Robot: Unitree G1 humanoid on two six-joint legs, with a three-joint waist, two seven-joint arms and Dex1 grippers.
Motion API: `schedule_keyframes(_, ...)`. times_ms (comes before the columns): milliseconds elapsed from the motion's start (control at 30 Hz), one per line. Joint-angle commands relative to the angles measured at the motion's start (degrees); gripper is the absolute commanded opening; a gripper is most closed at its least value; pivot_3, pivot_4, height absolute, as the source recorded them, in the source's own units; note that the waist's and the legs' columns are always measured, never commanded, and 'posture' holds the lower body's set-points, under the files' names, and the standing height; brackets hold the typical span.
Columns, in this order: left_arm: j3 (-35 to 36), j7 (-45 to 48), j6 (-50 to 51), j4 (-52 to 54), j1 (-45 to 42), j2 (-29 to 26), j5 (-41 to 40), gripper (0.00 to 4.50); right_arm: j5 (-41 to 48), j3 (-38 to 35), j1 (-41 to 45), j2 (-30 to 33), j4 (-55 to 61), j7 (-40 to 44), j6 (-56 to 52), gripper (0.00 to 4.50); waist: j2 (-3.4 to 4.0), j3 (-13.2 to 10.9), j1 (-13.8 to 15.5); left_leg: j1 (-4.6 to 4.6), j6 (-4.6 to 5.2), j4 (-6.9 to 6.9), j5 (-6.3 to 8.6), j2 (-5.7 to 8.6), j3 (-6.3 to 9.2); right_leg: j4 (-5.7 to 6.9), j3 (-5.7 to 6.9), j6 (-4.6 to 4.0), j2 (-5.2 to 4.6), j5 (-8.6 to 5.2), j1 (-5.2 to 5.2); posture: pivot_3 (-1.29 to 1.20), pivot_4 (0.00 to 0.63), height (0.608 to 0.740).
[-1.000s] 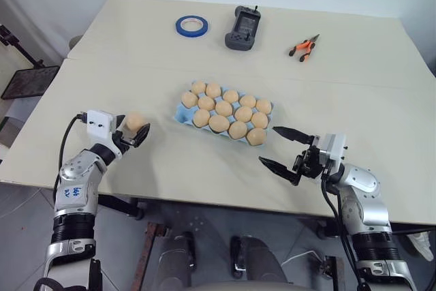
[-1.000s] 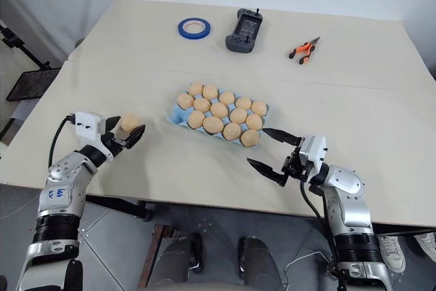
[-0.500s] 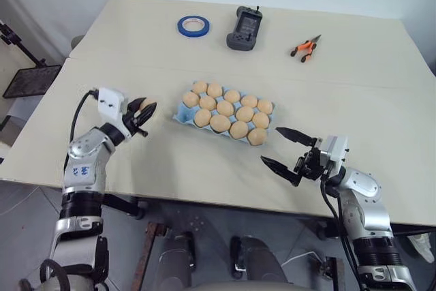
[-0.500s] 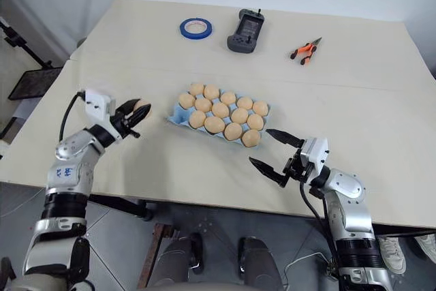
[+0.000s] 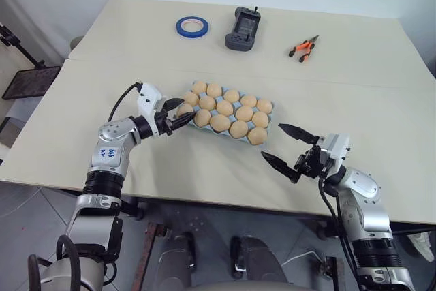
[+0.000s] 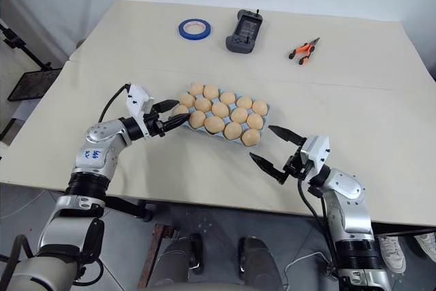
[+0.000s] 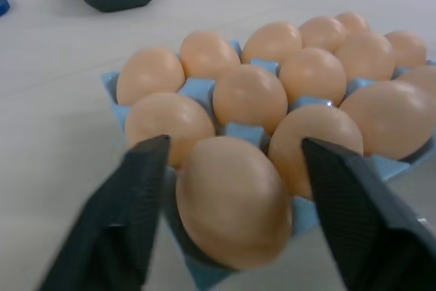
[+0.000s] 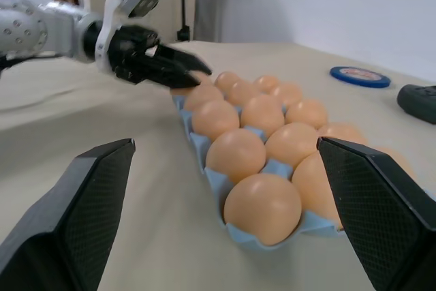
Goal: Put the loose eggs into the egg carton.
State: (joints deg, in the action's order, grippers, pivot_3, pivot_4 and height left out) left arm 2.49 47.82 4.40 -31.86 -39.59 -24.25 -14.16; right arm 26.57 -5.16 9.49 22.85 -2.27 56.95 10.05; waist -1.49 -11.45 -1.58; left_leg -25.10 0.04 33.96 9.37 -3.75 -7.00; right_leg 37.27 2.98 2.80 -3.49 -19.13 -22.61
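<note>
The light blue egg carton [image 7: 203, 90] lies mid-table, its cups filled with several tan eggs. My left gripper [image 5: 180, 112] is level at the carton's near-left corner. An egg [image 7: 231, 199] rests in that corner cup between its fingers [image 7: 133, 202]. The jaws are open, with a small gap on each side of the egg. My right gripper [image 5: 272, 142] hovers open and empty to the right of the carton's near-right corner, pointing toward it.
At the back of the table lie a blue tape ring [image 5: 192, 26], a black handheld controller [image 5: 242, 28] and orange-handled pliers [image 5: 303, 47]. A seam runs across the table behind the carton. The table's front edge is close below both arms.
My left gripper carried the egg rightward from over the bare table to the carton's near-left corner, and its fingers now stand apart from the egg. The right arm stayed put.
</note>
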Motion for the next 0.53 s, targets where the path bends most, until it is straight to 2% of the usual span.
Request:
schedule_keyframes(33,1.65,3.84,-2.1,2.64,0.85,-2.82,-1.28,4.13,1.11,-1.71,-0.57,0.16,1.82,-0.58,0.87,4.5,0.0,0.0,-0.07,0.0,0.0,0.0,0.0,0.01,0.0,0.0,0.0,0.0,-0.01,0.0,0.0,0.0,0.15,0.74)
schedule_keyframes(167,4.05,5.98,-4.16,4.15,4.35,-7.49,-1.5,4.13,1.12,-2.25,-0.9,0.93,1.53,-0.5,0.56,4.5,0.0,0.0,-0.36,0.04,-0.02,-0.01,0.01,-0.04,0.0,0.07,-0.03,-0.07,0.0,-0.03,-0.01,0.0,0.15,0.74)
schedule_keyframes(333,5.87,12.31,-8.55,8.69,13.67,-14.37,-1.6,4.13,0.54,-2.61,0.07,2.86,-0.96,1.36,0.64,4.5,0.01,0.0,-0.36,0.05,-0.06,-0.08,0.03,-0.06,0.0,0.11,-0.04,-0.16,-0.05,-0.09,-0.07,0.0,0.15,0.74)
schedule_keyframes(533,6.42,12.95,-12.31,12.06,18.41,-16.22,-0.7,4.13,0.73,-3.08,2.67,3.68,-3.74,1.36,-1.48,4.5,0.01,0.0,0.03,0.01,-0.08,-0.12,0.05,-0.04,0.07,0.01,-0.01,-0.34,-0.24,-0.17,-0.07,0.0,0.15,0.74)
